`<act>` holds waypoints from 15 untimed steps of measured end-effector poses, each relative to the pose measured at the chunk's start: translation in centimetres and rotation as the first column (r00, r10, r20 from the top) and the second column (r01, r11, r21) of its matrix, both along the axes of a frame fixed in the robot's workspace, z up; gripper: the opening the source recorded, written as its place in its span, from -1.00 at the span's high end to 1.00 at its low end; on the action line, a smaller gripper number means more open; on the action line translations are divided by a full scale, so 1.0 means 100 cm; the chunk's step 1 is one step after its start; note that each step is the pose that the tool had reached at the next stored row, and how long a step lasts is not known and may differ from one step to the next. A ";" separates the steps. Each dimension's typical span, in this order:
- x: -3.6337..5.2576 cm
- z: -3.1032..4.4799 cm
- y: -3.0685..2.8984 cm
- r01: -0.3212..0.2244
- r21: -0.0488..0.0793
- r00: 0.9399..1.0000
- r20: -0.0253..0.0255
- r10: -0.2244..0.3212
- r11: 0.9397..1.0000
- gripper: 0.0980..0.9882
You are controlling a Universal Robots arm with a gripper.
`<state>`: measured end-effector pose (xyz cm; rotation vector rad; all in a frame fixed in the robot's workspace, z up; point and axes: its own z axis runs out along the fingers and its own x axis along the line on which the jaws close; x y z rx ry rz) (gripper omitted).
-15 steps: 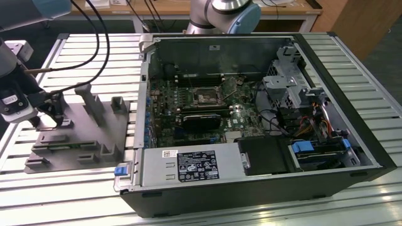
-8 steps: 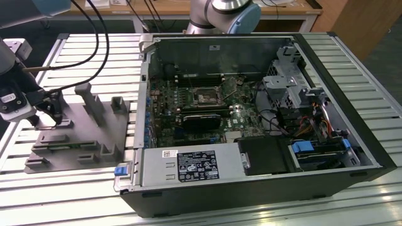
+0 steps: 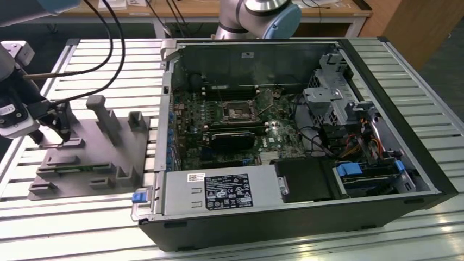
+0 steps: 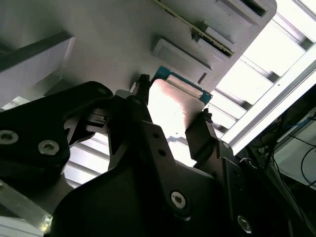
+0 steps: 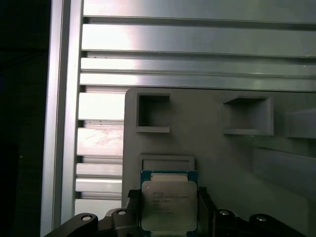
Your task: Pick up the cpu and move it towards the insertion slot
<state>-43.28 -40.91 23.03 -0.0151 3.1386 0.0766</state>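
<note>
Grasp step, as I read it: on the table [image 3: 427, 92], well apart from the open computer case [image 3: 290, 228] and its insertion slot [image 3: 237, 112], my gripper [image 3: 64, 135] sits over the grey fixture tray [image 3: 80, 168], fingers [image 4: 197, 136] clamped on the cpu [image 5: 169, 202]; lift and carry not yet done.

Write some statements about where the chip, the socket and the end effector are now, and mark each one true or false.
1. The silvery square cpu sits between the fingers of the end effector. True.
2. The cpu is already in the silver-framed square insertion slot. False: the slot has only its dark centre, and the cpu is over at the grey plastic fixture plate.
3. The black computer case lies open, with its motherboard in sight. True.
4. The fixture plate is on the exterior view's right of the case. False: it is on the exterior view's left.
</note>
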 end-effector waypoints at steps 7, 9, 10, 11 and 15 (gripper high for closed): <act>0.0000 0.0061 0.0000 0.000 0.000 1.000 0.000 0.000 1.000 0.00; 0.0000 0.0077 0.0000 0.000 0.000 1.000 0.000 0.000 1.000 0.00; 0.0000 0.0085 0.0000 0.000 0.000 1.000 0.000 0.000 1.000 0.00; 0.0000 0.0094 0.0000 0.000 0.000 1.000 0.000 0.000 1.000 0.00; 0.0000 0.0128 0.0000 0.000 0.000 1.000 0.000 0.000 1.000 0.00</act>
